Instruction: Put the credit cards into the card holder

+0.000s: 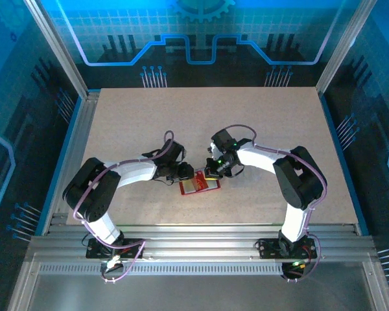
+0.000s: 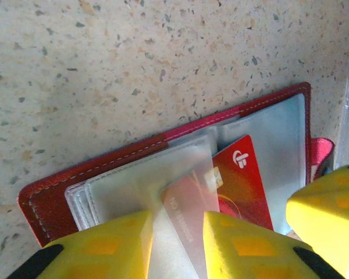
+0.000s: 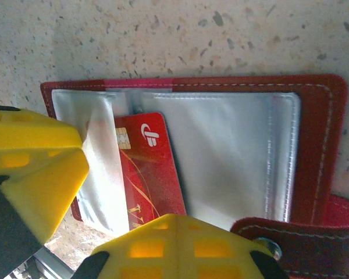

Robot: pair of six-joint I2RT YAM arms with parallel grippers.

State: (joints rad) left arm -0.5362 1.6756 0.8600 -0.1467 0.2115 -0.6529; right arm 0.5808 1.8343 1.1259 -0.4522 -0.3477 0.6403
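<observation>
Looking down, I see the table (image 1: 259, 129) with the wallet (image 1: 199, 185) lying open near its middle, between my two grippers. My left gripper (image 2: 177, 244) sits over the wallet's edge, fingers apart, a clear sleeve (image 2: 139, 180) in the gap. My right gripper (image 3: 119, 195) is closed at the end of the card (image 3: 154, 174); whether it nips that card I cannot tell. The card lies on the wallet, partly behind the sleeve.
</observation>
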